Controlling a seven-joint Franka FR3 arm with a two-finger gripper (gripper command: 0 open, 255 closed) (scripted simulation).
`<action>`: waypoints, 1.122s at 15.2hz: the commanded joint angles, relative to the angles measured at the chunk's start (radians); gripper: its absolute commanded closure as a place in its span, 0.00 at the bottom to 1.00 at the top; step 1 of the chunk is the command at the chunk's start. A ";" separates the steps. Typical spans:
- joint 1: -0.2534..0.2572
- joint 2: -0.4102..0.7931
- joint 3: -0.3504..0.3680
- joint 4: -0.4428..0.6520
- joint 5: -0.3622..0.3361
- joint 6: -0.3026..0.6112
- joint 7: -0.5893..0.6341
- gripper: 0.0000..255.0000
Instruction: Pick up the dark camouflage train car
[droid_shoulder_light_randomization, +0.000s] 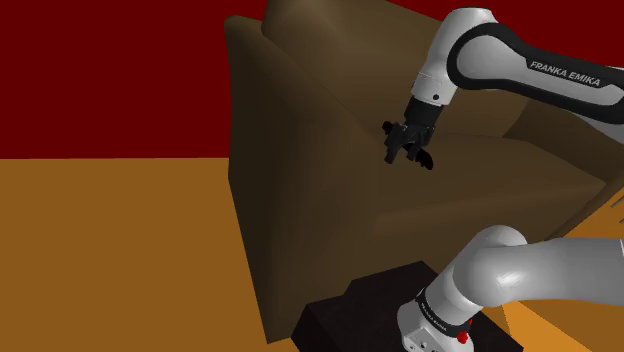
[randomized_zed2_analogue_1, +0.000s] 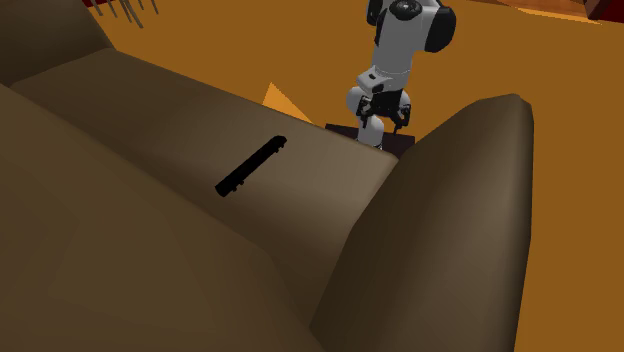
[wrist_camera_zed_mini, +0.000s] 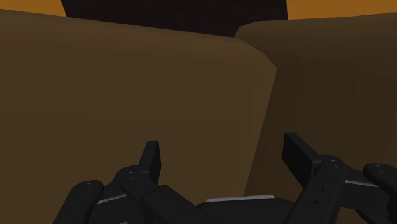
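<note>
Two black fingers (wrist_camera_zed_mini: 151, 156) of the gripper (droid_shoulder_light_randomization: 405, 150) are spread apart above a brown sofa (randomized_zed2_analogue_1: 150, 110), with nothing held between them. The dark train car (randomized_zed2_analogue_1: 252, 166), a long thin shape (its camouflage cannot be made out), appears to be laid flat on the seat cushion, well apart from the gripper, which hangs near the armrest (randomized_zed2_analogue_1: 470, 200). Trouble is judged likely if the car is met lengthwise, since only its narrow width could be straddled. It could be shoved along the cushion by a fingertip, or tipped out if pinched near one end.
</note>
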 joint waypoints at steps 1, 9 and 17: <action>0.000 0.000 0.000 0.000 0.000 0.000 0.000 0.00; -0.071 0.150 -0.141 0.057 -0.096 0.107 -0.126 0.00; -0.123 0.346 -0.275 0.179 -0.140 0.202 -0.249 0.00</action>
